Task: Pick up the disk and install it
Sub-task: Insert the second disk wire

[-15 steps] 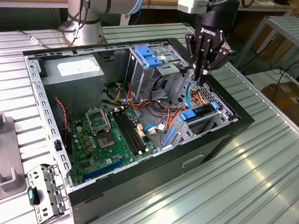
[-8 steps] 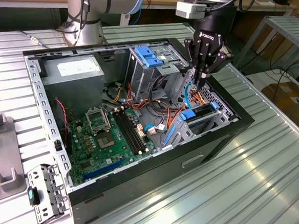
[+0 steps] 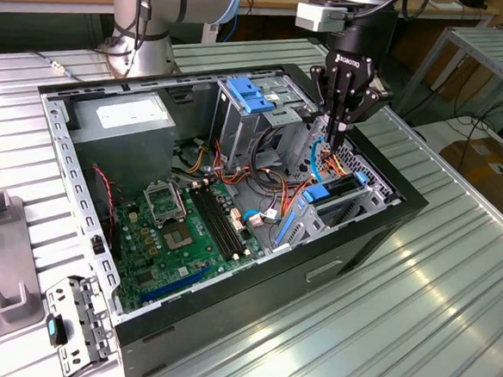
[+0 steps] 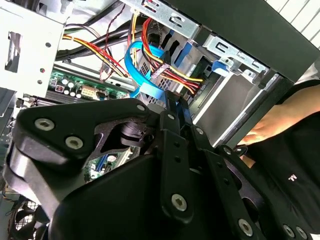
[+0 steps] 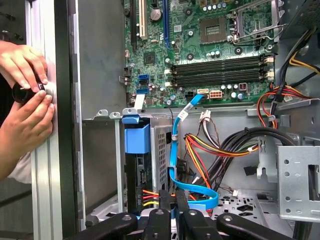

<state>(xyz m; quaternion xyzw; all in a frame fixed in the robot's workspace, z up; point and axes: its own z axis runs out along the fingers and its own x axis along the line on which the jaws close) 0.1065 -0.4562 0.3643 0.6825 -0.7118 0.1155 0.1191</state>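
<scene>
In the exterior view the gripper (image 3: 332, 130) hangs inside the open case (image 3: 369, 240) at about 2 o'clock from the green board (image 3: 179, 235). Its black fingers are drawn together to a point over a blue ribbon cable (image 3: 317, 158). At 11 o'clock sits the grey supply box (image 3: 122, 119); I cannot read its white sticker.

The first wrist view shows more. The disk (image 5: 137, 172) stands on edge in a sheet-metal bay beside the perforated wall, dark and capped by a blue plastic tab (image 5: 136, 138), with red and yellow wires at its end. The fingertips (image 5: 169, 206) sit closed just beside the glossy cable loop; I cannot tell whether they pinch it. Two hands (image 5: 25, 105) hold a small dark knob against a ribbed aluminium rail.

The second wrist view shows one hand (image 4: 265, 131) past the case wall.
</scene>
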